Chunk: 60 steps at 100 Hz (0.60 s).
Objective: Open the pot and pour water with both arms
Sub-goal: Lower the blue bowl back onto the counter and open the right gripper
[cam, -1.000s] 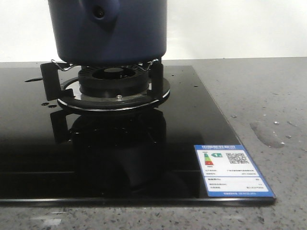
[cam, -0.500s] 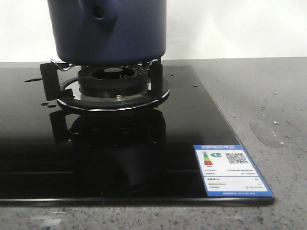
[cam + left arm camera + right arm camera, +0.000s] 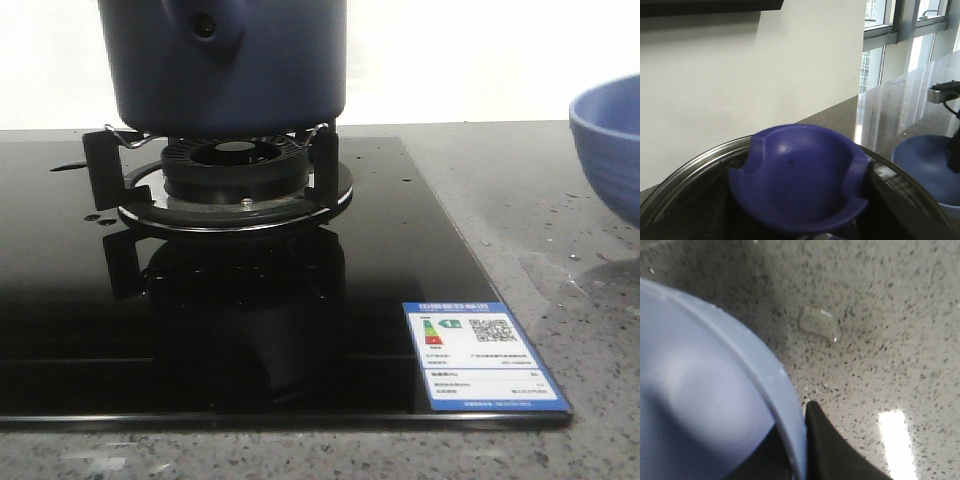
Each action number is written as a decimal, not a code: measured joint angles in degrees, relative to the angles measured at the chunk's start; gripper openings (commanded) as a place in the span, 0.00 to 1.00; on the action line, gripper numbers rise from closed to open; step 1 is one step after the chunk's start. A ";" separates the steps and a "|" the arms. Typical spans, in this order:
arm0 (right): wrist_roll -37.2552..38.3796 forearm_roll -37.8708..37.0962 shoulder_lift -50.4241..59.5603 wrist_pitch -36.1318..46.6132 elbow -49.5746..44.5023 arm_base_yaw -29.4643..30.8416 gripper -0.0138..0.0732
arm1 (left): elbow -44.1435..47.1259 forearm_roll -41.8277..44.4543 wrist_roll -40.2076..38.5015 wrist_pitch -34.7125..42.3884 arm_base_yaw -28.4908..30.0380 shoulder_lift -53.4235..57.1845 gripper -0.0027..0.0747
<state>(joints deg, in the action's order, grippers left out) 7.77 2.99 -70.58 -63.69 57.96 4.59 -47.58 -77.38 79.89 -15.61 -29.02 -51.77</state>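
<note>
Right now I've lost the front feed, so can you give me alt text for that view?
A dark navy pot sits on the gas burner of a black glass cooktop, its handle stub facing the camera. A lighter blue bowl enters from the right edge above the speckled grey counter. An energy label marks the cooktop's near right corner.

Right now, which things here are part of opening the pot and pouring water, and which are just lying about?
Part of the job:
pot on the burner
pot lid knob
blue bowl

Just there:
gas burner
energy label
water puddle
</note>
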 measured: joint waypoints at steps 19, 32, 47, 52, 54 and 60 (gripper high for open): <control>-0.50 0.70 0.00 0.61 -1.21 0.10 0.12 | -4.30 0.00 1.98 -0.89 0.00 -5.68 0.35; -0.50 0.70 0.00 0.61 -1.21 0.10 0.27 | -7.60 0.00 2.74 -2.21 0.00 -10.36 0.35; -0.50 0.70 -0.11 0.61 -1.21 0.10 0.43 | -11.58 0.00 2.94 -2.61 0.00 -16.10 0.35; -0.52 0.70 -0.11 0.61 -1.21 0.10 0.46 | -12.78 0.00 3.10 -2.71 0.00 -17.93 0.35; -0.52 0.57 -0.11 0.61 -1.21 0.10 0.47 | -13.30 0.00 3.33 -2.71 0.00 -18.73 0.35; -0.52 -0.21 -0.11 0.61 -1.21 0.10 0.49 | -14.56 0.00 4.13 -2.87 0.00 -20.81 0.35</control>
<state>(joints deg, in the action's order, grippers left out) 7.25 2.77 -70.70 -63.08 56.76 4.68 -62.14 -77.38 84.02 -18.48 -29.02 -72.58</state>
